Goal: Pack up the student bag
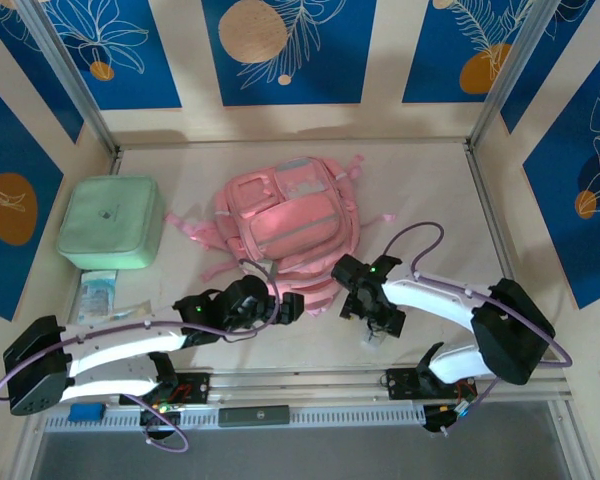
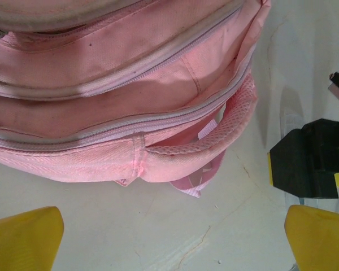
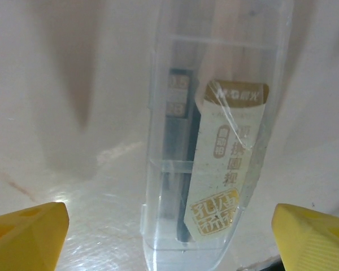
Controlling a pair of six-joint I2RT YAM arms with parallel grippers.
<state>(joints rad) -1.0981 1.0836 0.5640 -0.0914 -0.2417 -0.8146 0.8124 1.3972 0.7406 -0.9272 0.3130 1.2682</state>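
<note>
The student bag (image 1: 285, 225), a soft pink backpack, lies flat in the middle of the table with its zipped pockets up. My left gripper (image 1: 290, 305) hovers at the bag's near edge. In the left wrist view the bag (image 2: 118, 84) lies just beyond the gripper (image 2: 172, 243), whose yellow fingertips (image 2: 22, 240) stand wide apart over bare table, so it is open. My right gripper (image 1: 372, 318) points down over a clear plastic case (image 1: 372, 338). In the right wrist view that labelled case (image 3: 214, 158), holding dark refills, lies between the open jaws of the gripper (image 3: 169, 237), clear of both fingertips (image 3: 313, 234).
A mint-green square case (image 1: 110, 222) stands at the left. Small packets (image 1: 98, 295) lie in front of it. Pink straps (image 1: 195, 230) trail from the bag's left side. Side walls (image 1: 500, 200) fence in the table, and the right gripper's black body (image 2: 308, 164) is close to the left gripper.
</note>
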